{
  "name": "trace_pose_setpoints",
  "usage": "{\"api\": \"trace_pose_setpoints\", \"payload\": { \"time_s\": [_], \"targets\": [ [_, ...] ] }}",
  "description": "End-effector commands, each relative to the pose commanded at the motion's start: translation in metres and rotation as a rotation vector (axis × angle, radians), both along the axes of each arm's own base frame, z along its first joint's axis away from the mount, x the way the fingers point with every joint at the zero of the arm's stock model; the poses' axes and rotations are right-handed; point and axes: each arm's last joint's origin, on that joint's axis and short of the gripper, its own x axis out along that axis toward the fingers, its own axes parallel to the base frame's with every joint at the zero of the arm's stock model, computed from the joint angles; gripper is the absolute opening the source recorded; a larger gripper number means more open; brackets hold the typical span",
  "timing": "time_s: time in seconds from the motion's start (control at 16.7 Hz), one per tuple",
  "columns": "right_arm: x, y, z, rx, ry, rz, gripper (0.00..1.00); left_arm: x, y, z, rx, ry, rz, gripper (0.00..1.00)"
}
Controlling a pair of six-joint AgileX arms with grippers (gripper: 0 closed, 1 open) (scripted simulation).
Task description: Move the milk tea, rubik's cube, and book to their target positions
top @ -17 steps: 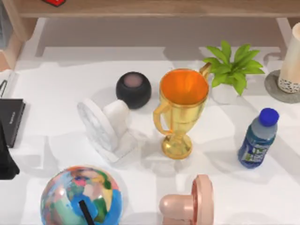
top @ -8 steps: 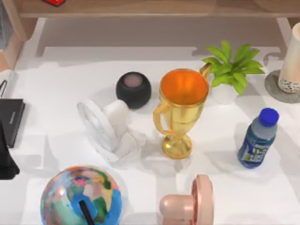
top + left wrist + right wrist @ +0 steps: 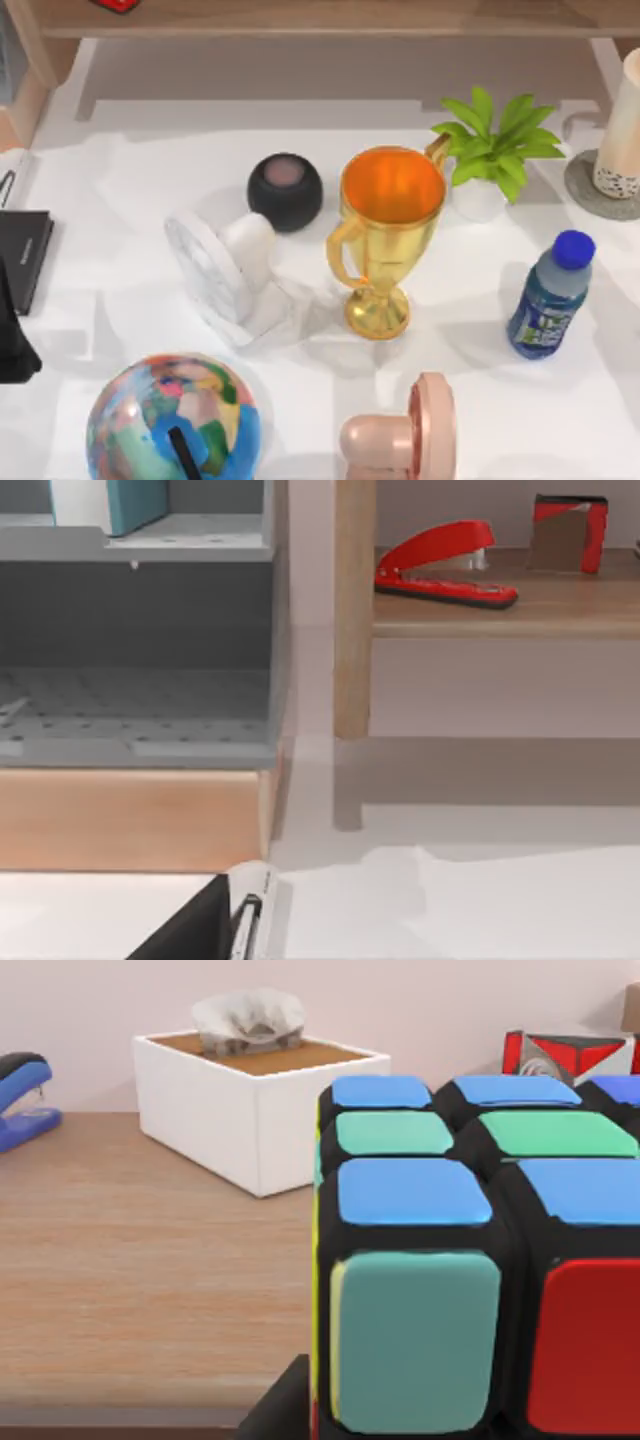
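On the table point(image 3: 140, 180), no change over the last second: globe point(image 3: 172, 420), gold trophy point(image 3: 385, 235), white fan point(image 3: 222, 272), pink fan point(image 3: 405, 435), bottle point(image 3: 550, 295) and black speaker point(image 3: 285, 190) all sitting exactly where they sat half a second and a full second back. Same for the milk tea point(image 3: 625, 120), upright at the top view's right edge with its base on a grey coaster point(image 3: 595, 195), likely its target already. Dark bulk of the left arm point(image 3: 14, 345) unmoved at the left edge, just beside the flat black slab point(image 3: 22, 255). Reads as a settled pause, with the table part of the job probably finished.

From above, just a sliver of the wooden shelf point(image 3: 300, 15). From the wrists, the rest:
- Left wrist view: a grey file rack point(image 3: 140, 630) beside a wooden post point(image 3: 355, 610), the book point(image 3: 135, 502) standing in the rack's upper tier, a red stapler point(image 3: 440, 565) on the shelf beyond. Looks placed.
- Right wrist view: right gripper up at the shelf board point(image 3: 130, 1260), the rubik's cube point(image 3: 470, 1290) very close to the lens, a white tissue box point(image 3: 255, 1110) and blue stapler point(image 3: 20, 1100) farther back. Resting on the board or just above it: cannot tell.

Jaw state of either gripper: cannot tell.
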Motion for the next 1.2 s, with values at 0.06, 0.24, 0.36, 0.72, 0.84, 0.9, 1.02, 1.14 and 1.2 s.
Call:
{"api": "trace_pose_setpoints", "payload": {
  "time_s": [0.06,0.24,0.36,0.72,0.84,0.9,1.02,1.14,1.2],
  "targets": [
    [0.0,-0.001,0.001,0.001,-0.003,-0.001,0.0,0.0,0.0,0.0,0.0,0.0,0.0,1.0],
    [0.002,-0.02,0.027,0.018,-0.081,-0.033,0.0,0.0,0.0,0.0,0.0,0.0,0.0,1.0],
    [0.005,-0.036,0.053,0.03,-0.158,-0.061,0.0,0.0,0.0,0.0,0.0,0.0,0.0,1.0],
    [0.067,-0.032,0.048,0.017,-0.138,-0.053,0.0,0.0,0.0,0.0,0.0,0.0,0.0,1.0],
    [0.089,-0.014,0.02,0.005,-0.06,-0.023,0.0,0.0,0.0,0.0,0.0,0.0,0.0,1.0],
    [0.096,-0.007,0.01,0.001,-0.03,-0.012,0.0,0.0,0.0,0.0,0.0,0.0,0.0,1.0],
    [0.101,-0.001,-0.001,-0.003,0.001,-0.006,0.0,0.0,0.0,0.0,0.0,0.0,0.0,1.0],
    [0.101,-0.001,-0.001,-0.003,0.001,-0.006,0.0,0.0,0.0,0.0,0.0,0.0,0.0,1.0],
    [0.101,-0.001,-0.001,-0.003,0.001,-0.006,0.0,0.0,0.0,0.0,0.0,0.0,0.0,1.0]
  ]
}}
